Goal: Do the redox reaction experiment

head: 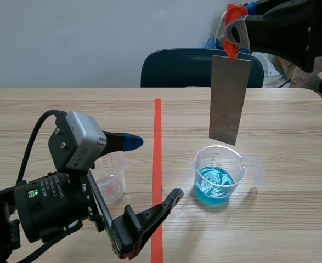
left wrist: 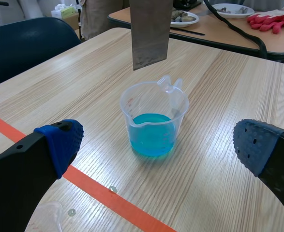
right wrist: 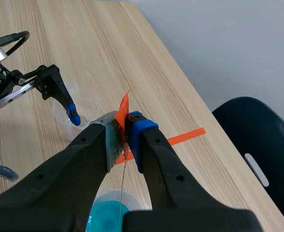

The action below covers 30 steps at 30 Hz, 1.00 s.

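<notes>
A grey metal strip [head: 229, 98] hangs upright from an orange-red tab [head: 232, 22]. My right gripper [head: 233, 33] is shut on that tab, high at the back right. The strip's lower end hovers just above a clear beaker [head: 218, 175] holding blue liquid [head: 213, 185], and stays out of it. From the right wrist I see the strip edge-on [right wrist: 122, 186] below my right gripper [right wrist: 126, 128], with the beaker [right wrist: 110, 212] underneath. My left gripper [head: 153, 169] is open, low at the front left. The beaker [left wrist: 154, 118] stands ahead of its spread fingers, under the strip [left wrist: 150, 31].
An empty clear cup [head: 112, 175] stands on the table by my left gripper's far finger. The orange tape line [head: 157, 164] runs down the table's middle. A dark blue chair [head: 188, 68] stands behind the far edge. A second table with red gloves [left wrist: 272, 19] lies beyond.
</notes>
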Available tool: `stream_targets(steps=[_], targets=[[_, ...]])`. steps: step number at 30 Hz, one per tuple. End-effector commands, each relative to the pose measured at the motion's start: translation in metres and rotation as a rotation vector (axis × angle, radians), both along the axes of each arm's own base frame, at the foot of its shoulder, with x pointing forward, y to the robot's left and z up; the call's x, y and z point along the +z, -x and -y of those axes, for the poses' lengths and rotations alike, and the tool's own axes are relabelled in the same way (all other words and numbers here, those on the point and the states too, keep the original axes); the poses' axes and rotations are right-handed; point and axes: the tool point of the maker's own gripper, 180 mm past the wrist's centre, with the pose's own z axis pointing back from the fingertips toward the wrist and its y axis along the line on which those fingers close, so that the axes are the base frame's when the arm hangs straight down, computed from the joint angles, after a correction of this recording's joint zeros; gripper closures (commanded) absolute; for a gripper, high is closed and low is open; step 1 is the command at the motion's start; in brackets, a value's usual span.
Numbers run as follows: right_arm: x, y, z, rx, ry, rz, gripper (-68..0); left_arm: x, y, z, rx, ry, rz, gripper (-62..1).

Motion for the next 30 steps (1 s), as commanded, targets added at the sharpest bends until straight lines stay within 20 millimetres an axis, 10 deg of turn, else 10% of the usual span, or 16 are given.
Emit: stream_targets(steps=[1,30], targets=[[0.0117,0.0012,-0.0018,0.014,-0.015,0.034,-0.6,0.0098,-0.0017,0.0031,0.001,0.035,0.016,-62.3],[0.0117,0.0012,-0.0018,0.014,-0.015,0.034,-0.6,0.018,0.0074,0.0088,-0.058,0.087,0.019,-62.3]])
